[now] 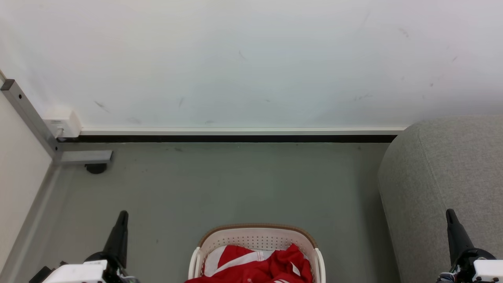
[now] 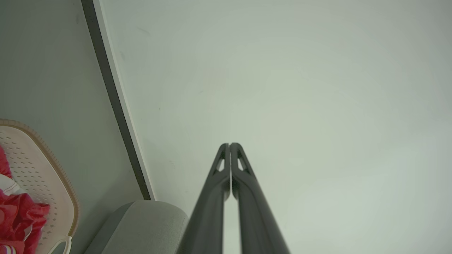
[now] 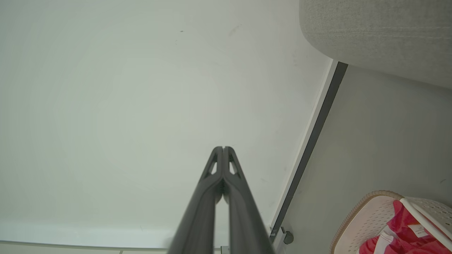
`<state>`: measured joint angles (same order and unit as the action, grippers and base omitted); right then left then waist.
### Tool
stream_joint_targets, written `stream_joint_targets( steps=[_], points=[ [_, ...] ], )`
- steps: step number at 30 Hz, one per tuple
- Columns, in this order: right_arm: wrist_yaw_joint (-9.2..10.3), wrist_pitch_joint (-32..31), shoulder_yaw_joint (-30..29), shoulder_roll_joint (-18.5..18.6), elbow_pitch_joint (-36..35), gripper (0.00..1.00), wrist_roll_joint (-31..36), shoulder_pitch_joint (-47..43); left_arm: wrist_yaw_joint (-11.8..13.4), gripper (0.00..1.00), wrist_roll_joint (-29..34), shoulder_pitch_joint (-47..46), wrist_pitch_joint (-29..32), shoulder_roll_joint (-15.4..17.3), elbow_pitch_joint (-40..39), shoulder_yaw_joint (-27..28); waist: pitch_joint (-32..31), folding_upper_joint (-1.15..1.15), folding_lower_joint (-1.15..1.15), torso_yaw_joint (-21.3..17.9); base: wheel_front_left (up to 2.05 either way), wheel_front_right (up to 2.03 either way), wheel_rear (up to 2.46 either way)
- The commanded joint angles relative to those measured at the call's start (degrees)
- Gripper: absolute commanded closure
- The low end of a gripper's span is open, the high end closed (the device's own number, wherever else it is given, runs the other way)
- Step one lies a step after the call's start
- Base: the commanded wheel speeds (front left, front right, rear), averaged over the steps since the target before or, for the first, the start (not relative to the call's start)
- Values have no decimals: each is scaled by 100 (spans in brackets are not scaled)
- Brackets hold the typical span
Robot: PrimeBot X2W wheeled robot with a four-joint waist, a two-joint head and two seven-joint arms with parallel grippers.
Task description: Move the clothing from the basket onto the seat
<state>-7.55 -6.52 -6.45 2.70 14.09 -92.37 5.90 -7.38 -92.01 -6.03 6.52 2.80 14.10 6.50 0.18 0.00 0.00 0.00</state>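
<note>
The red clothing (image 1: 271,265) with white panels lies bunched inside the white perforated basket (image 1: 255,237), which stands on the floor at the bottom centre of the head view. The grey seat (image 1: 440,188) rises to the basket's right. My left gripper (image 1: 122,214) is shut and empty, raised left of the basket, fingers pointing toward the wall. My right gripper (image 1: 449,212) is shut and empty in front of the seat. The left wrist view shows the left gripper (image 2: 229,144), basket (image 2: 42,165), clothing (image 2: 17,215) and seat (image 2: 148,225). The right wrist view shows the right gripper (image 3: 223,147), basket (image 3: 367,215), clothing (image 3: 406,229) and seat (image 3: 381,35).
A white wall (image 1: 251,59) with a dark skirting strip (image 1: 228,138) runs across the back. A grey metal frame (image 1: 35,125) with a foot stands in the left corner beside a white box (image 1: 63,122). Grey floor (image 1: 235,184) lies between basket and wall.
</note>
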Motion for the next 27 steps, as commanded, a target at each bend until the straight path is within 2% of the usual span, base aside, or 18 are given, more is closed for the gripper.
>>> stream_joint_targets(
  steps=[1, 27],
  points=[
    [13, -19, -16, 37, -19, 100, -10, 70, -26, 100, -78, -48, 20, 15, -15, 13, 0, 0, 0, 0, 0, 0, 0],
    [13, -19, -16, 37, -19, 100, -10, 70, -26, 100, -78, -48, 20, 15, -15, 13, 0, 0, 0, 0, 0, 0, 0]
  ],
)
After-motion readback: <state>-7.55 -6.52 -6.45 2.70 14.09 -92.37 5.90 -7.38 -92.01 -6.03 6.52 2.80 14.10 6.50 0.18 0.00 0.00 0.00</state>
